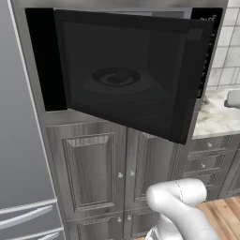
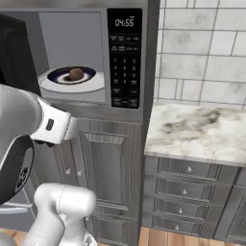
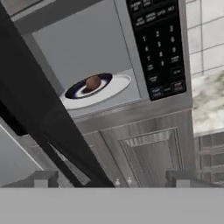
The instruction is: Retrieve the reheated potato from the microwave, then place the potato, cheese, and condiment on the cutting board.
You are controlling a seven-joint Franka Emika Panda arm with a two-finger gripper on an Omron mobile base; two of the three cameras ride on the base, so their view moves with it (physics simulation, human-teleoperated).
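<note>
Above and ahead of the spread, empty gripper [image 3: 111, 178], the small round brown potato [image 3: 93, 82] sits on a dark plate [image 3: 103, 82], apparently atop the white turntable, inside the steel-framed microwave [image 3: 131, 111], its black glass door [image 3: 39, 109] swung open

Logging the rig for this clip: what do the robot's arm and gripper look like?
The arm is glossy white, built of rounded, bulbous links, with a dark joint face at one end of the big link and a small dark mark on the wrist link. No loose cables show. In the hand view, the gripper shows two small grey, blocky finger tips, square-edged.
</note>
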